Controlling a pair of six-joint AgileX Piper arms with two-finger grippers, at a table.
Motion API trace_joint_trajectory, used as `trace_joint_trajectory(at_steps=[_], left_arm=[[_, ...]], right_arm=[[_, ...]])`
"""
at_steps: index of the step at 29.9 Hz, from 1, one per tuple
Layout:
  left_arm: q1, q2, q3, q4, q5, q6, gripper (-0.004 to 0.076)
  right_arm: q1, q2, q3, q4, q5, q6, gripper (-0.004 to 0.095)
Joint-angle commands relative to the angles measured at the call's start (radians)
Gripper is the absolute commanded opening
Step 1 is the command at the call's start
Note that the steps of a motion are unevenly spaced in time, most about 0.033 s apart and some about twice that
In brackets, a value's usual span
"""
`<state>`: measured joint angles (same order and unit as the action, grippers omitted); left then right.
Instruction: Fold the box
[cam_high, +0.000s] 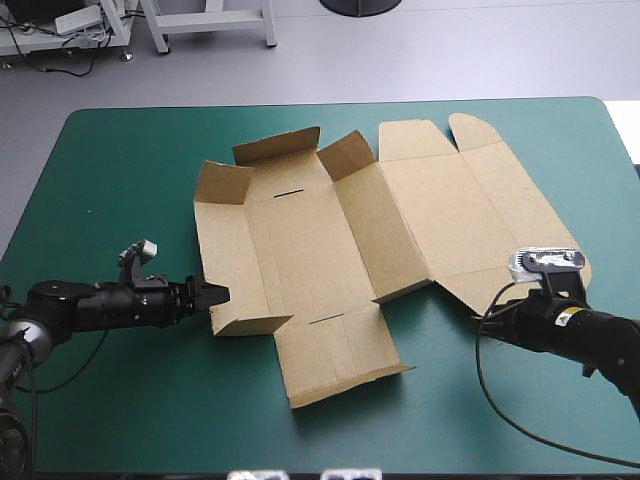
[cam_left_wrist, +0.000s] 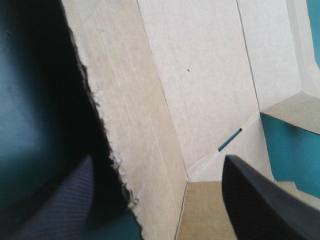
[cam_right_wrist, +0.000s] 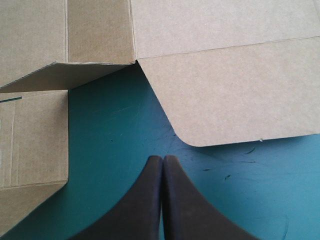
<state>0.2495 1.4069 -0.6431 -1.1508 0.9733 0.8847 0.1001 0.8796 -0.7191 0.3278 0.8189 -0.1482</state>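
Your left hand (cam_high: 215, 293) is spread, straddling the edge of the left wall (cam_high: 222, 240) of the box (cam_high: 330, 240), which lies mostly flat in the middle of the tabletop (cam_high: 120, 400). The board looks light and stiff, likely springy at its creases, so pinch walls near a crease. Your right hand (cam_right_wrist: 162, 158) is pressed together, empty, just short of the rounded flap (cam_right_wrist: 240, 100).

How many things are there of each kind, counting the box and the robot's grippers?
brown box: 1
grippers: 2 (left gripper, fingers open; right gripper, fingers shut)
Total: 3
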Motion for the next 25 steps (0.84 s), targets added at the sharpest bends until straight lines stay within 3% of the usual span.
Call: trace_joint_trajectory(at_steps=[1, 14, 25], left_arm=[[-0.041, -0.023, -0.020, -0.063, -0.007, 0.006, 0.0517], [-0.104, 0.049, -0.022, -0.145, -0.021, 0.050, 0.0505], [-0.104, 0.070, -0.022, -0.147, 0.020, 0.085, 0.0242]], right_arm=[[-0.005, -0.002, -0.034, 0.018, -0.040, -0.009, -0.0025], [-0.005, -0.002, -0.034, 0.020, -0.036, -0.009, -0.0025], [-0.005, -0.002, -0.034, 0.018, -0.039, -0.007, -0.0025]])
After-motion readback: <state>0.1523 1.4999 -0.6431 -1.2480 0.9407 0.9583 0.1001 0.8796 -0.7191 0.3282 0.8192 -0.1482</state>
